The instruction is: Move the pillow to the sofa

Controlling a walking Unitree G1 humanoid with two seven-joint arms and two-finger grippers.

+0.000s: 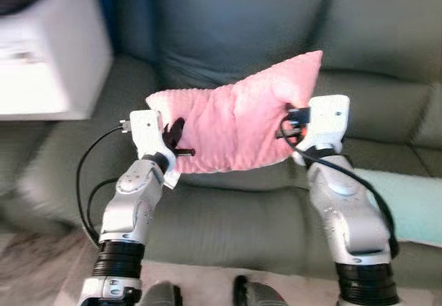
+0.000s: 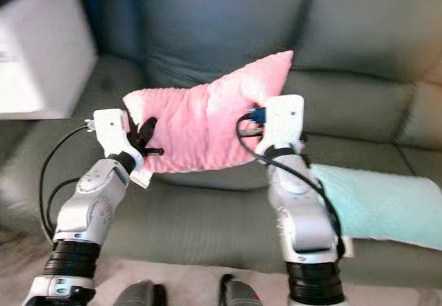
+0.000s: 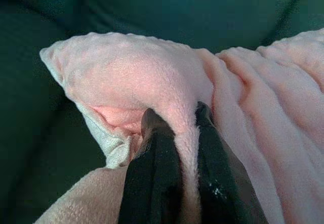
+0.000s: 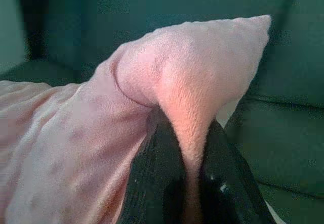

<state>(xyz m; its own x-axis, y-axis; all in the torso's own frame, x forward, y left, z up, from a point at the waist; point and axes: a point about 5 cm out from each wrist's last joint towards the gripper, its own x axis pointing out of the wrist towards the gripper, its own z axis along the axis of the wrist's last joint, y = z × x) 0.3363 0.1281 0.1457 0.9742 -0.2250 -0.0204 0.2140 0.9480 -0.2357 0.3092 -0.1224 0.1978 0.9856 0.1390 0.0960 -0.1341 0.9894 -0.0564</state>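
Holding the pink pillow up over the sofa seat

Hanging between the two arms, the pink pillow (image 1: 235, 123) is lifted clear above the seat cushion of the grey-green sofa (image 1: 228, 216), in front of the sofa's backrest. It sags in the middle, and its corner on the robot's right points up toward the backrest.

The left gripper (image 3: 178, 133) pinches the pillow's left edge: its two black fingers (image 3: 152, 163) are clamped on a ridge of pink plush, with a fold of the pillow's paler underside showing just beside them. The right gripper (image 4: 185, 133) bites the pillow's right end the same way, its fingers (image 4: 157, 168) closed tight on a raised fold of fabric just below the upturned corner. From the head views both silver arms reach forward toward the sofa, the left wrist at the pillow's lower left corner and the right wrist against its right side.

On the sofa seat, to the right of the pillow and lower, lies a pale mint cushion (image 2: 380, 206). Left of the sofa's armrest stands a white boxy piece of furniture (image 1: 48, 50), blurred
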